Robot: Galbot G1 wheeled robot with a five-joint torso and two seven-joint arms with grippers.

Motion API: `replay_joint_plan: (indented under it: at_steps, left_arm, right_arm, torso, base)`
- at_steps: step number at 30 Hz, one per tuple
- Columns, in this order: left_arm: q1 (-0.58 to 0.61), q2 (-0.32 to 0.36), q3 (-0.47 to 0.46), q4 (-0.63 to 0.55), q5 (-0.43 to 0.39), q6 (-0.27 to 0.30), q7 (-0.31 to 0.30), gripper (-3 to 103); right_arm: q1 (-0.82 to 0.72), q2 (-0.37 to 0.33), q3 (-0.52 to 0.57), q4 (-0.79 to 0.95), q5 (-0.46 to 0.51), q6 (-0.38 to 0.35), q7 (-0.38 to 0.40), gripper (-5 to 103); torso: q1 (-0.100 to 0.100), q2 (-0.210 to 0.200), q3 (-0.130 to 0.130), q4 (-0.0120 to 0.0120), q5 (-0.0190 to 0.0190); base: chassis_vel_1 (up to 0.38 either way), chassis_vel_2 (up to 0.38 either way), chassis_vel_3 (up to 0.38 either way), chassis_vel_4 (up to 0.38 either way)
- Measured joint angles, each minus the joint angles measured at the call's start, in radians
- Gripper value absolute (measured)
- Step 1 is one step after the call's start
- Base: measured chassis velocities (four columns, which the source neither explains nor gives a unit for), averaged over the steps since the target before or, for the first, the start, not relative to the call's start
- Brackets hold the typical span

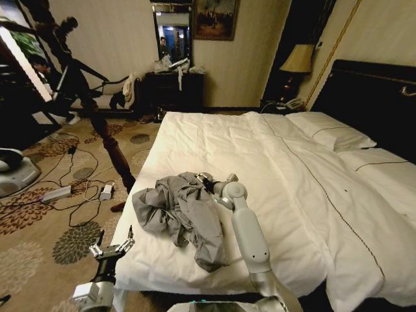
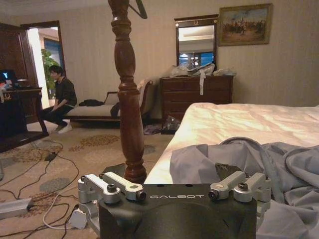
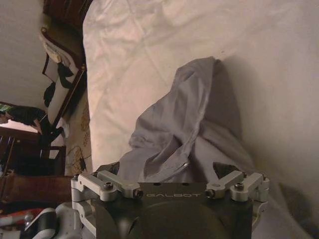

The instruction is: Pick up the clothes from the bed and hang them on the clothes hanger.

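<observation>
On the bed (image 1: 273, 162) near its foot, the shirt (image 1: 182, 211) lies crumpled, limp and light; bunch a fold. Right hand (image 1: 207, 182) spread at it; left hand (image 1: 112, 248) open beside the bed.

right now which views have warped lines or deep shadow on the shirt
Head view: wide-angle bend, the bed's edges and the wooden pole lean outward; the grey shirt is evenly lit beside the right gripper. Right wrist view: the shirt throws a dark shadow onto the duvet. Left wrist view: warm light on the bed, the left gripper body dark in the foreground.
</observation>
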Motion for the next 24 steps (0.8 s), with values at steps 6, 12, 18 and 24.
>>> replay_joint_plan:
  at_steps: [6, 12, 18, 24]
  left_arm:
    - [0.004, -0.001, 0.003, -0.005, 0.003, 0.001, -0.003, 100]
    - [0.005, -0.01, 0.0, -0.011, 0.0, -0.007, -0.007, 100]
    - [0.008, -0.013, -0.003, -0.014, -0.002, -0.009, -0.008, 100]
    - [0.008, -0.014, -0.006, -0.009, -0.005, -0.01, -0.01, 100]
  right_arm:
    - [0.026, -0.002, 0.033, -0.037, -0.006, 0.002, -0.02, 100]
    - [0.005, -0.003, 0.031, -0.058, -0.034, 0.021, -0.058, 100]
    - [-0.004, -0.003, 0.036, -0.011, -0.06, 0.03, -0.072, 100]
    - [-0.025, -0.004, 0.042, 0.091, -0.018, 0.03, -0.05, 100]
  torso:
    - [0.0, 0.0, 0.0, 0.0, 0.0001]
    - [0.0, 0.0, 0.0, 0.0, 0.0001]
    - [0.0, 0.0, 0.0, 0.0002, 0.0001]
    - [0.0, 0.0, 0.0, -0.0001, 0.0]
  base:
    - [0.0, 0.0, 0.0, 0.0]
    - [0.0, 0.0, 0.0, 0.0]
    - [0.0, 0.0, 0.0, 0.0]
    - [0.0, 0.0, 0.0, 0.0]
